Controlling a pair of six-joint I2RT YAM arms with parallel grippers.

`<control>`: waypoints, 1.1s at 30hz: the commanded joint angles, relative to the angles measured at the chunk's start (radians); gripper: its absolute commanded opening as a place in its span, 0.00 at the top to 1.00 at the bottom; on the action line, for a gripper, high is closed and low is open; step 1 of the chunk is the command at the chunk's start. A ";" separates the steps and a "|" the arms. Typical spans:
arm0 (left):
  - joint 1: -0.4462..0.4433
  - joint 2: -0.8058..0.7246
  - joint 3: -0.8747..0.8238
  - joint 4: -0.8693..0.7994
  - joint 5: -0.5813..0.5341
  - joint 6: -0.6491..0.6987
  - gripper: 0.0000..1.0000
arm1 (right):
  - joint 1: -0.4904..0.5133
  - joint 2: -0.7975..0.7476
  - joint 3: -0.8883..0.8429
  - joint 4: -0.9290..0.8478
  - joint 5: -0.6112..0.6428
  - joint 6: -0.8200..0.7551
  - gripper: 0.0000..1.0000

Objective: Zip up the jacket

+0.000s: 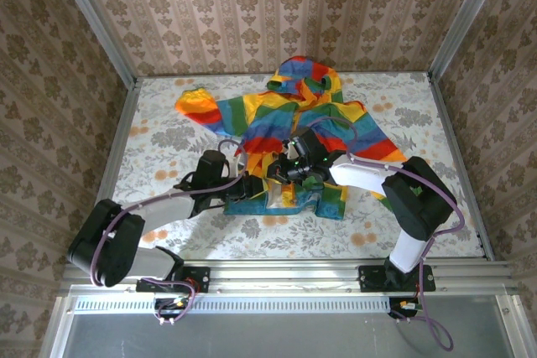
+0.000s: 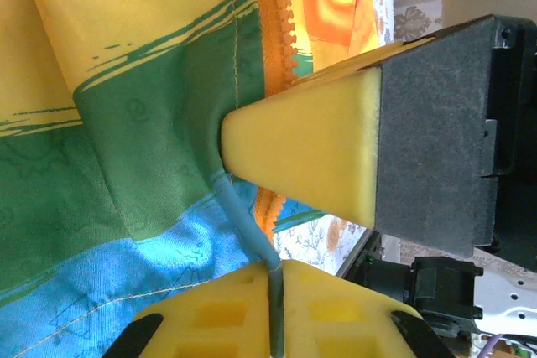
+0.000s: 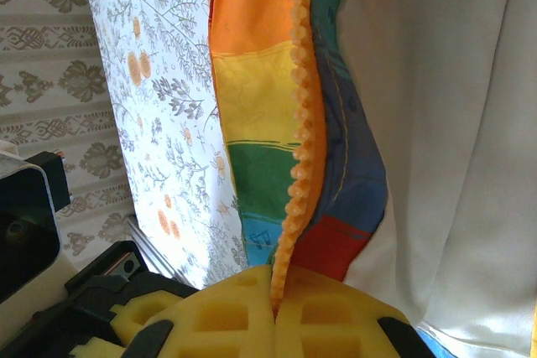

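The jacket (image 1: 294,115) lies open on the desk (image 1: 159,153), centre-far. Its orange zipper (image 3: 300,123) is unjoined. The right gripper (image 3: 275,281) has its jaws clamped on one tooth row, and the left gripper (image 2: 275,267) has its jaws clamped on the blue hem. Zipping seems barely begun.

Bright, even light; soft shadows lie beneath the arms (image 1: 168,207) on the table (image 1: 159,136). In wrist views, nearest yellow pads (image 2: 336,324) blur slightly.
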 commanded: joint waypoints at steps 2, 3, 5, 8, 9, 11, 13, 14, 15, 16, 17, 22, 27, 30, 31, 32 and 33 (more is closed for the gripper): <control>-0.001 0.016 -0.015 0.052 0.049 -0.005 0.93 | 0.005 0.006 0.029 -0.027 -0.016 -0.011 1.00; -0.002 0.022 -0.016 0.056 0.052 -0.006 0.94 | 0.005 0.006 0.032 -0.031 -0.016 -0.013 1.00; -0.002 0.030 -0.018 0.067 0.058 -0.009 0.96 | 0.005 0.006 0.036 -0.039 -0.016 -0.019 1.00; -0.001 0.045 -0.025 0.099 0.065 -0.019 1.00 | 0.005 0.003 0.045 -0.060 -0.010 -0.032 1.00; 0.000 0.048 -0.028 0.110 0.063 -0.024 1.00 | 0.005 0.000 0.049 -0.074 -0.005 -0.039 0.99; 0.000 0.049 -0.035 0.128 0.054 -0.031 1.00 | 0.003 -0.011 0.053 -0.112 0.008 -0.058 0.87; 0.001 0.046 -0.047 0.142 0.042 -0.034 1.00 | -0.001 -0.036 0.054 -0.165 0.035 -0.092 0.75; 0.001 0.044 -0.052 0.147 0.038 -0.034 1.00 | -0.004 -0.050 0.052 -0.193 0.050 -0.109 0.71; 0.001 0.041 -0.058 0.149 0.031 -0.034 1.00 | -0.008 -0.067 0.050 -0.227 0.067 -0.131 0.68; 0.001 0.037 -0.066 0.153 0.024 -0.035 1.00 | -0.013 -0.084 0.043 -0.260 0.085 -0.151 0.66; 0.003 0.034 -0.072 0.158 0.017 -0.035 1.00 | -0.018 -0.099 0.037 -0.289 0.098 -0.168 0.64; 0.014 0.008 -0.090 0.153 -0.017 -0.027 1.00 | -0.035 -0.172 0.002 -0.463 0.217 -0.272 0.55; 0.018 -0.018 -0.081 0.089 -0.055 0.012 1.00 | -0.025 -0.205 -0.050 -0.570 0.319 -0.319 0.49; 0.018 -0.020 -0.070 0.055 -0.087 0.032 1.00 | -0.012 -0.199 -0.084 -0.578 0.345 -0.330 0.52; 0.018 -0.020 -0.066 0.048 -0.091 0.037 1.00 | -0.009 -0.195 -0.099 -0.578 0.343 -0.328 0.59; 0.017 -0.019 -0.063 0.045 -0.093 0.038 1.00 | -0.009 -0.190 -0.114 -0.570 0.340 -0.324 0.66; 0.017 -0.019 -0.061 0.043 -0.096 0.040 1.00 | -0.006 -0.183 -0.127 -0.558 0.337 -0.319 0.73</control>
